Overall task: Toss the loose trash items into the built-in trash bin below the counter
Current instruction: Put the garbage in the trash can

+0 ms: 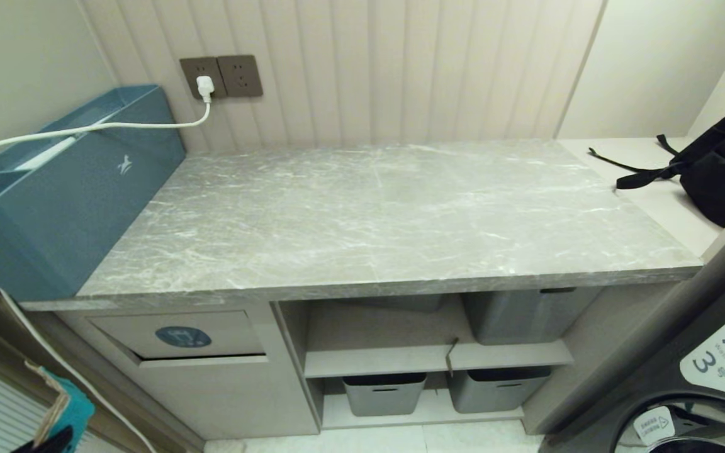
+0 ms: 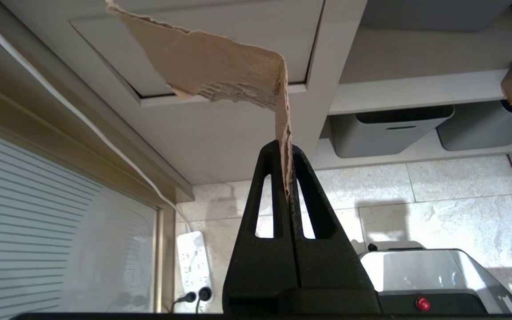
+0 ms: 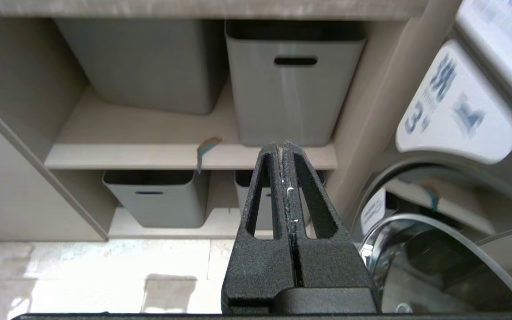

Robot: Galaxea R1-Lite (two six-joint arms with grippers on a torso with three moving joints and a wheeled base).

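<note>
Closest to the left wrist camera, the left gripper [image 2: 288, 178] has its two black fingers pressed together on a torn scrap of tan-brown cardboard [image 2: 211, 66]. This scrap stands up from the fingertips and bends over at the top, so it hangs in front of the built-in trash bin [image 1: 177, 335], whose beige flap [image 2: 256, 26] is just behind it. In the head view only a small part of the held piece shows at the lower left corner [image 1: 54, 402], tan with a teal side.

On top lies the counter [image 1: 394, 220], a long grey marble slab with white veins. A teal box [image 1: 54, 189] stands at its left end, and a black strapped bag [image 1: 721, 163] lies on the beige surface beyond its right end. Below the slab, right of the bin, grey tubs [image 1: 384, 393] stand on open shelves. One more small cardboard scrap [image 3: 205, 149] hangs over the edge of the middle shelf, showing a teal side.

Near the washing machine [image 3: 460, 111], the right gripper [image 3: 282, 178] is fully closed and holds nothing.
</note>
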